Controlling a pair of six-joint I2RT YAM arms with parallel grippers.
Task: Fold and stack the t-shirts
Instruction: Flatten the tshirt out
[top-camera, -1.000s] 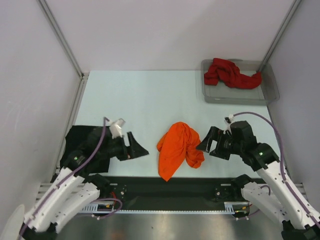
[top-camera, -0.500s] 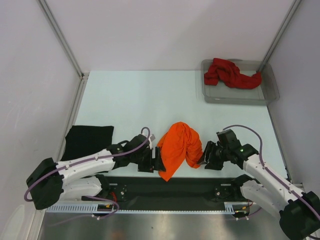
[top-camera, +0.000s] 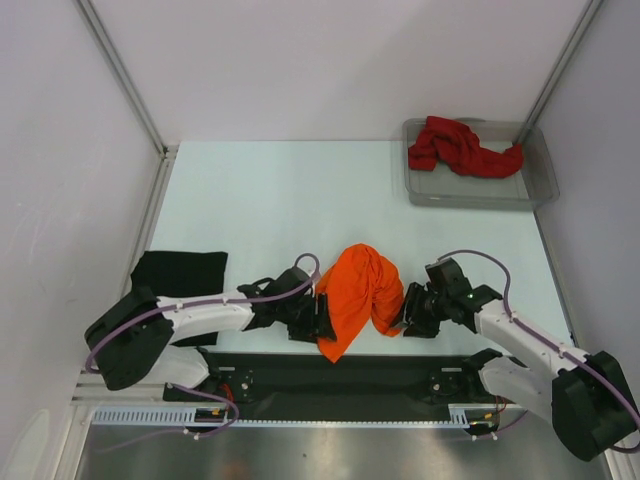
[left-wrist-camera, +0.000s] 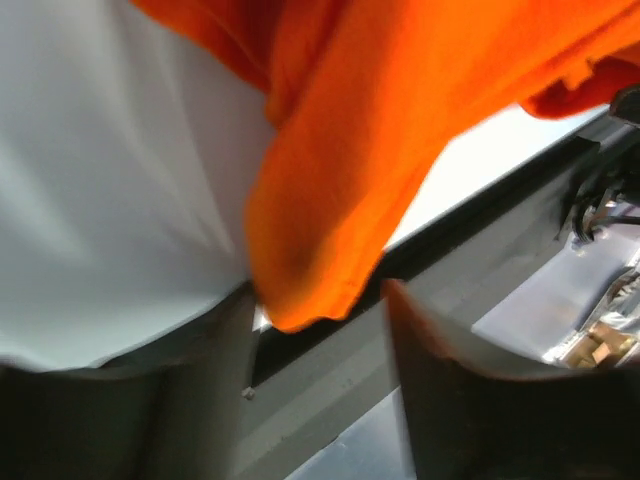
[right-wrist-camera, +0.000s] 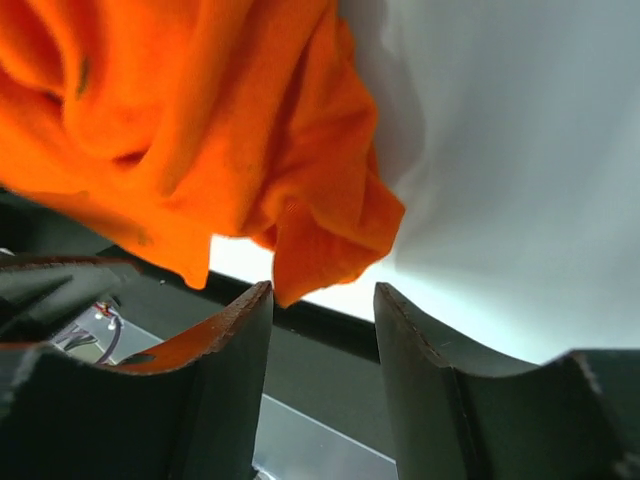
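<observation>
A crumpled orange t-shirt (top-camera: 358, 294) lies at the table's near middle. My left gripper (top-camera: 324, 317) is open at its lower left hem; in the left wrist view the orange cloth (left-wrist-camera: 350, 170) hangs just ahead of the gripper (left-wrist-camera: 320, 300), its tip between the jaws. My right gripper (top-camera: 404, 312) is open at the shirt's right edge; in the right wrist view the cloth (right-wrist-camera: 230, 130) ends at the gripper (right-wrist-camera: 322, 292). A folded black t-shirt (top-camera: 180, 280) lies at the near left. A dark red t-shirt (top-camera: 460, 147) is bunched in the grey tray (top-camera: 480, 190).
The tray stands at the back right corner. A black strip (top-camera: 340, 375) runs along the table's near edge, with the arm bases behind it. White walls and metal posts close in the left, back and right sides.
Both arms have swung inward and down from either side to the orange shirt. The left gripper came from over the bare table between the black and orange shirts to the orange hem. The shirts have not moved.
</observation>
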